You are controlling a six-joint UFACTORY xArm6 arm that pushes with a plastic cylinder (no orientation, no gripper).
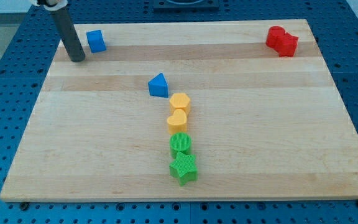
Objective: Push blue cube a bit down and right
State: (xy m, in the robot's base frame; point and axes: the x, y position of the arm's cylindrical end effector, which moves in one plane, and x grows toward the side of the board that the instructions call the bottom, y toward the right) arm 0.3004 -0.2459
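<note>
The rod's tip (78, 60), a bare hand holding nothing, stood just left of the blue cube (96, 41), seemingly lining up; it needed to get above-left before pushing.

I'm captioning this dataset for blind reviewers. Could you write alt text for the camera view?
My tip rests on a wooden board just left of the blue cube, near the view's top left. A blue triangular block sits mid-board above a column of two yellow and two green blocks; two red blocks lie top right.
</note>
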